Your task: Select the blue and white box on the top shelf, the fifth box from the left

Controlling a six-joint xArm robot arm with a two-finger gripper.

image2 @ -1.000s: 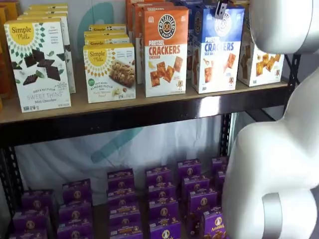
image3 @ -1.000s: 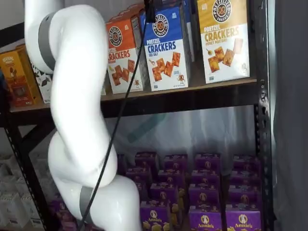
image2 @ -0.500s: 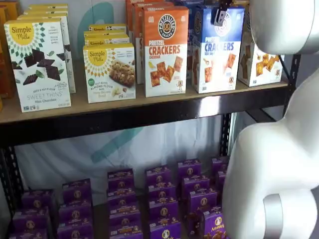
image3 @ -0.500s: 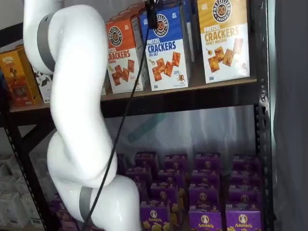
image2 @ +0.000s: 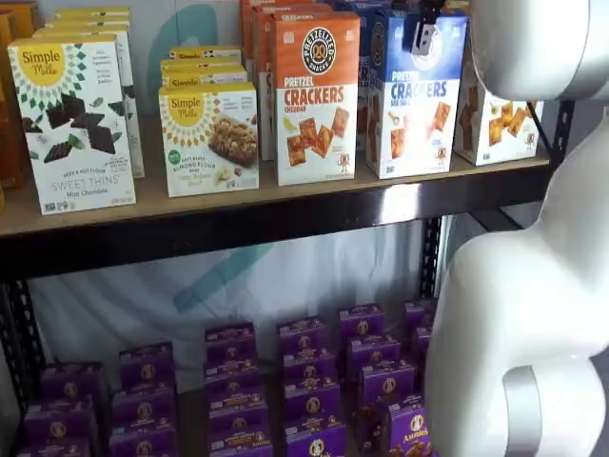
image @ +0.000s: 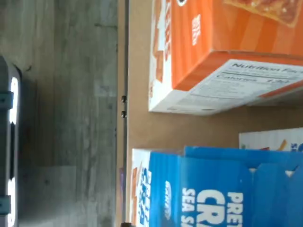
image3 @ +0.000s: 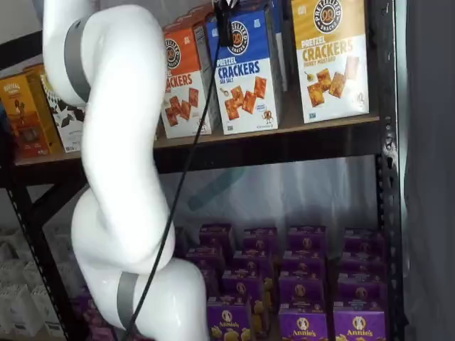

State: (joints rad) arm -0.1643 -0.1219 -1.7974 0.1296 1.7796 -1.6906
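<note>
Black-railed and tan-boarded, the top shelf (image2: 285,205) carries a row of cracker boxes in both shelf views. At the upper edge hangs the claw (image2: 420,29), a black finger in front of the blue and white box (image2: 414,95); its jaws stand at their widest with nothing visibly in them. The orange box (image2: 316,95) stands just beside the claw's target, and small purple boxes (image2: 304,381) fill the level far below.
</note>
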